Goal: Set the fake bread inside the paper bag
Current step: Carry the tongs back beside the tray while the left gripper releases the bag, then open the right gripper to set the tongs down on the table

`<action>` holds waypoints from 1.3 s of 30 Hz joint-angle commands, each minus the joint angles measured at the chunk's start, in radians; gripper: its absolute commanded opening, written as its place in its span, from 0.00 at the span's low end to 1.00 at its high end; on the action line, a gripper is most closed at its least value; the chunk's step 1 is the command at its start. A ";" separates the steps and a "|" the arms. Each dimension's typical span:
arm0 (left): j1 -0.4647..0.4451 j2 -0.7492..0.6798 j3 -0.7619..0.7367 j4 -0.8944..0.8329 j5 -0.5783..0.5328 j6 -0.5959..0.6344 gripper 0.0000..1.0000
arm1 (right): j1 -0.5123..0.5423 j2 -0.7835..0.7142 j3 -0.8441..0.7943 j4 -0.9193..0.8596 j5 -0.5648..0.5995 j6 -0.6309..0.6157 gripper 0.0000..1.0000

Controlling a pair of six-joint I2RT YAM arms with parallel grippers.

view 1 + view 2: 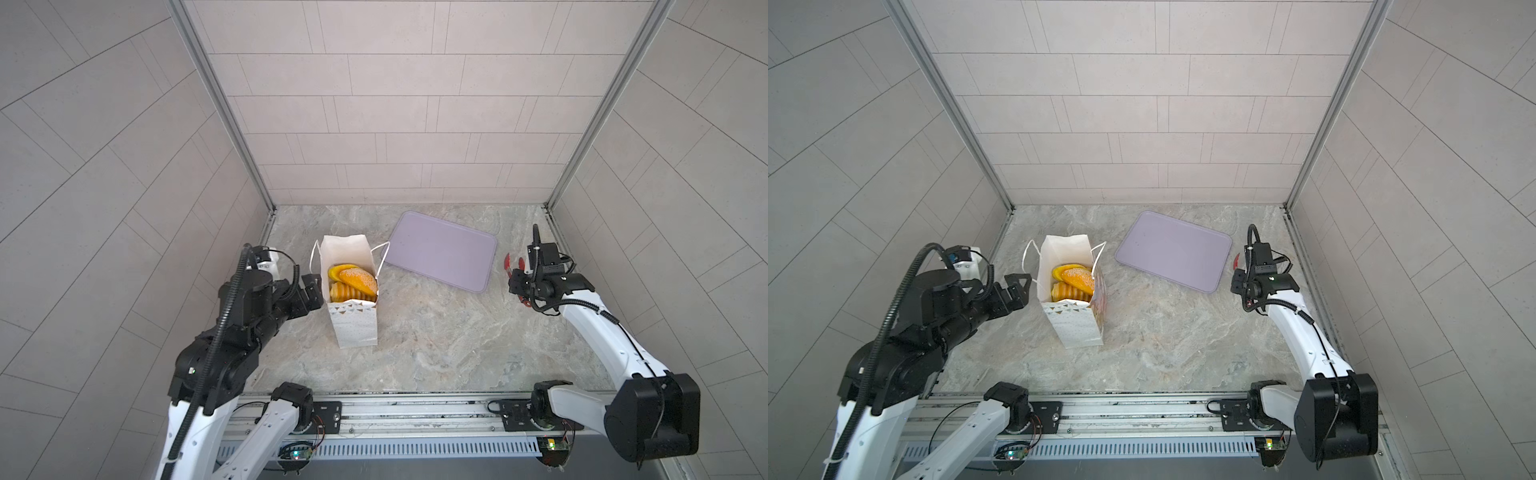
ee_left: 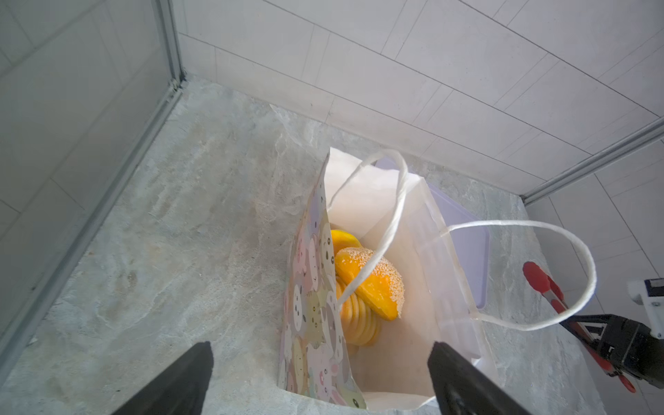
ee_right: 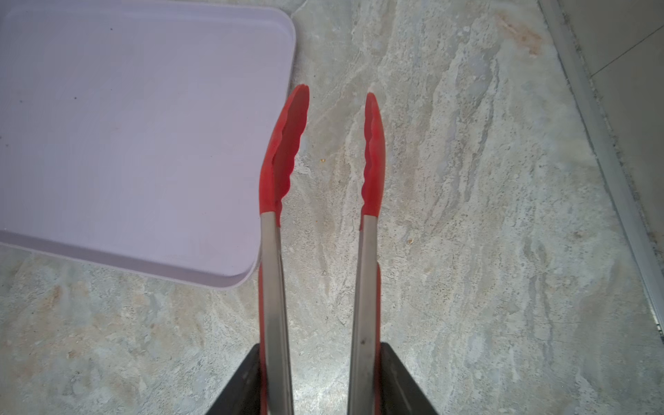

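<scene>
Showing golden-yellow fake bread point(image 1: 353, 282) inside the white paper bag point(image 1: 357, 326)
Holding the left gripper point(image 1: 1018, 287) wide open just beside the bag; clamping red-tipped metal tongs point(image 3: 364, 287) in the right gripper point(image 1: 518, 286), well apart from it

The left arm point(image 1: 249, 328) reaches in from lower left, the left tool point(image 1: 1019, 286) level at centre-left, jaws spread wide. The right arm point(image 1: 602, 332) extends from lower right; the right tool point(image 1: 519, 286), mid-right, clamps the tongs point(image 3: 272, 287).
</scene>
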 commanded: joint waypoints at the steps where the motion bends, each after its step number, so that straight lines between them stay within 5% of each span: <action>1: -0.001 0.031 0.057 -0.080 -0.131 0.040 1.00 | -0.017 0.045 -0.016 0.056 0.013 0.030 0.49; 5: 0.006 0.066 0.108 -0.060 -0.212 0.043 1.00 | -0.037 0.092 -0.035 0.071 0.010 0.034 0.50; 11: 0.088 0.192 0.159 0.027 -0.187 0.021 1.00 | -0.080 0.162 -0.059 0.100 -0.033 0.066 0.54; 18: 0.396 0.251 0.098 0.134 0.082 -0.030 1.00 | -0.133 0.230 -0.083 0.103 -0.064 0.092 0.56; 22: 0.500 0.276 0.025 0.199 0.186 -0.055 1.00 | -0.145 0.263 -0.083 0.100 -0.079 0.094 0.57; 29: 0.559 0.311 -0.083 0.293 0.210 -0.086 1.00 | -0.145 0.235 -0.090 0.093 -0.078 0.103 0.69; 31: 0.563 0.311 -0.111 0.325 0.196 -0.097 1.00 | -0.145 0.220 -0.086 0.083 -0.072 0.104 0.94; 32: 0.565 0.311 -0.122 0.337 0.189 -0.102 1.00 | -0.145 0.214 -0.086 0.077 -0.068 0.105 0.99; 39: 0.571 0.325 -0.164 0.398 0.133 -0.119 1.00 | -0.145 0.143 -0.069 0.041 -0.031 0.108 0.99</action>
